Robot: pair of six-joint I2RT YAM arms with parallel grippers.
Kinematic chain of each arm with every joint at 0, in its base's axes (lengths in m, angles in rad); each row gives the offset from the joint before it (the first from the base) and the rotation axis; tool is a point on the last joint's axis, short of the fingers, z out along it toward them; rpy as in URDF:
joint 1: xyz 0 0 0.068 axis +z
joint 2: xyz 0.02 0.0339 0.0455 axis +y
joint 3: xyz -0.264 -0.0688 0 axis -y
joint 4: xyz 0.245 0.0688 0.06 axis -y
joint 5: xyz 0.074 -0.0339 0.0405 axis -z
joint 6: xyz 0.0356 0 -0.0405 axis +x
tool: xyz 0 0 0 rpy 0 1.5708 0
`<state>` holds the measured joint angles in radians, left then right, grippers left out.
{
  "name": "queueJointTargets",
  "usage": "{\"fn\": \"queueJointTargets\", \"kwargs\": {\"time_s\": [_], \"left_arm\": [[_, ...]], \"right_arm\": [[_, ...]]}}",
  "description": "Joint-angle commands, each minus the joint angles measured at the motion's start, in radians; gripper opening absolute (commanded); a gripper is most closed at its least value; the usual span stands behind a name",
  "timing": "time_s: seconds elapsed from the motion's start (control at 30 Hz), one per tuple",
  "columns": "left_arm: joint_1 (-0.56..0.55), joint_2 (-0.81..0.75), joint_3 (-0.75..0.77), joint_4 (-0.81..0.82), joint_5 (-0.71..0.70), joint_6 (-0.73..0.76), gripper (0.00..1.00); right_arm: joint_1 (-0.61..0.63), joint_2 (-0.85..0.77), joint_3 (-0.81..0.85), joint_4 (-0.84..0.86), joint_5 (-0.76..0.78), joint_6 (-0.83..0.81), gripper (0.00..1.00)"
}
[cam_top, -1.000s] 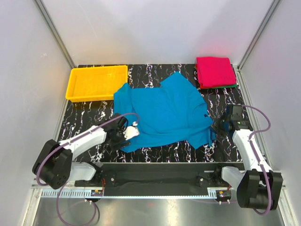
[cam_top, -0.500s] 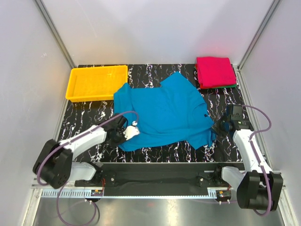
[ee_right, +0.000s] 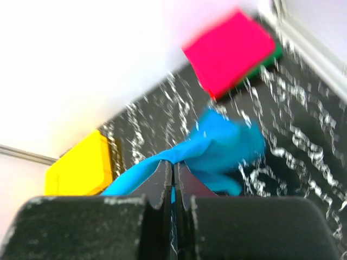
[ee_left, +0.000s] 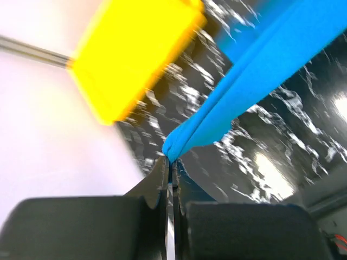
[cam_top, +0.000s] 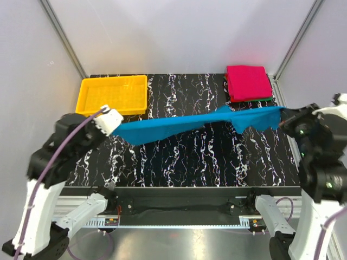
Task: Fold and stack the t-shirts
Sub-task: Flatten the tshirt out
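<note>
The teal-blue t-shirt [cam_top: 184,125] hangs stretched in the air across the table, edge-on in the top view. My left gripper [cam_top: 115,125] is shut on its left end [ee_left: 187,138], raised high at the left. My right gripper [cam_top: 282,112] is shut on its right end [ee_right: 217,149], raised at the right. A loose flap of cloth [cam_top: 255,120] droops near the right gripper. At the back right corner a folded magenta-pink t-shirt [cam_top: 248,82] lies on a dark green one [cam_top: 260,99]; the right wrist view shows the same pink t-shirt [ee_right: 230,51].
A yellow plastic tray [cam_top: 114,95] stands at the back left of the black marbled table [cam_top: 206,162]; the left wrist view shows the tray [ee_left: 133,51] too. White walls with metal posts close in the left, back and right sides.
Both arms have risen from the table, lifting the blue shirt off it and pulling it taut between them. The right gripper closed on the shirt's edge first.
</note>
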<state>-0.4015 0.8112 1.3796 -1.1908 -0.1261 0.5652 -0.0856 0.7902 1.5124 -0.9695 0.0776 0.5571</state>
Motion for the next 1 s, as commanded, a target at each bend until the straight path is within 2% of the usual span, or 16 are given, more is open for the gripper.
{"fn": "queueJointTargets", "kwargs": {"time_s": [0.0,0.1,0.2,0.33,0.4,0.43,0.53,0.57,0.63,0.67,0.73,0.77,0.8,0.87,0.93,0.97], "left_arm": [[0.015,0.0,0.181,-0.127,-0.141,0.021,0.0],[0.015,0.04,0.281,-0.086,-0.191,0.054,0.0],[0.015,0.092,0.283,-0.012,-0.202,0.071,0.0],[0.016,0.21,0.26,0.1,-0.21,0.096,0.0],[0.032,0.308,0.294,0.186,-0.221,0.113,0.0],[0.041,0.347,0.321,0.21,-0.222,0.114,0.0],[0.09,0.521,0.533,0.257,-0.205,0.091,0.0],[0.113,0.567,0.678,0.258,-0.202,0.066,0.0],[0.131,0.692,0.826,0.263,-0.214,0.044,0.0],[0.144,0.727,0.945,0.284,-0.225,0.033,0.0],[0.148,0.787,1.018,0.325,-0.248,0.038,0.0],[0.151,0.79,1.023,0.391,-0.254,0.039,0.0],[0.151,0.778,1.012,0.423,-0.259,0.042,0.0],[0.153,0.755,0.96,0.5,-0.256,0.048,0.0],[0.151,0.724,0.934,0.522,-0.233,0.05,0.0],[0.153,0.705,0.909,0.527,-0.227,0.051,0.0]], "right_arm": [[-0.005,0.003,0.164,-0.07,0.048,-0.098,0.0],[-0.005,0.058,0.251,-0.095,-0.031,-0.118,0.0],[-0.005,0.107,0.244,-0.072,-0.061,-0.105,0.0],[-0.005,0.24,0.181,0.076,-0.148,-0.072,0.0],[-0.005,0.312,0.207,0.173,-0.165,-0.069,0.0],[-0.005,0.401,0.235,0.198,-0.176,-0.068,0.0],[-0.005,0.597,0.437,0.261,-0.206,-0.059,0.0],[-0.005,0.648,0.574,0.285,-0.222,-0.056,0.0],[-0.005,0.784,0.719,0.313,-0.254,-0.046,0.0],[-0.005,0.831,0.878,0.319,-0.256,-0.04,0.0],[-0.006,0.971,1.059,0.295,-0.245,-0.028,0.0],[-0.008,1.009,1.215,0.287,-0.246,-0.022,0.0],[-0.009,1.035,1.267,0.291,-0.249,-0.011,0.0],[-0.013,1.031,1.264,0.331,-0.24,0.001,0.0],[-0.016,0.939,1.165,0.44,-0.204,0.0,0.0],[-0.016,0.907,1.058,0.504,-0.19,-0.009,0.0]]}}
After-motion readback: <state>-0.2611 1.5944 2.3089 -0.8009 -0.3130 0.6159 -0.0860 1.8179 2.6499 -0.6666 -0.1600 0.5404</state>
